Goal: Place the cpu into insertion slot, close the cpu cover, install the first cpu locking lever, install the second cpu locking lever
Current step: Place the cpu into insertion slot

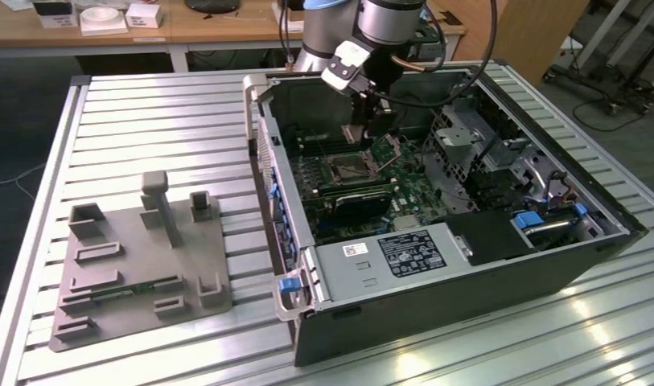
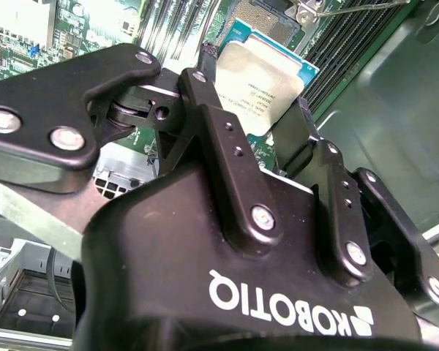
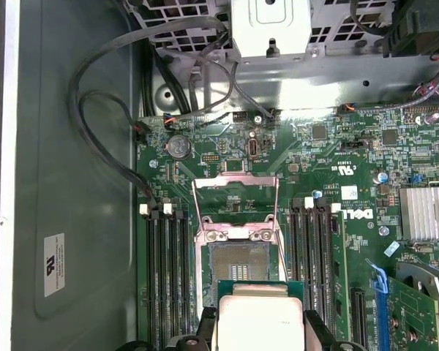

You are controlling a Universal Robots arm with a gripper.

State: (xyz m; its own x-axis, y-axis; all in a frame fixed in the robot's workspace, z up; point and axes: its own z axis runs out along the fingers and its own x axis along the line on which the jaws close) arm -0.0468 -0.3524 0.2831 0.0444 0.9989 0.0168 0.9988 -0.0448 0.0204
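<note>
My gripper [image 2: 254, 89] is shut on the cpu [image 2: 265, 64], a flat square chip with a silvery top and green edge, pinched by two opposite sides between black fingers [image 2: 214, 110]. In the first wrist view the cpu [image 3: 260, 316] hangs just short of the insertion slot [image 3: 238, 262], whose dark centre lies bare. The cpu cover [image 3: 235, 191] stands swung open on the slot's far side, its thin metal frame raised. In the exterior view the gripper [image 1: 370, 131] reaches down into the open computer case, a little above the insertion slot [image 1: 348, 170].
Long memory slots [image 3: 168, 270] flank the socket on both sides. A finned heatsink [image 3: 426, 212] sits on the board, and black cables [image 3: 102, 110] loop along the case wall. A grey fixture plate [image 1: 144, 265] lies on the slatted table at the exterior view's left.
</note>
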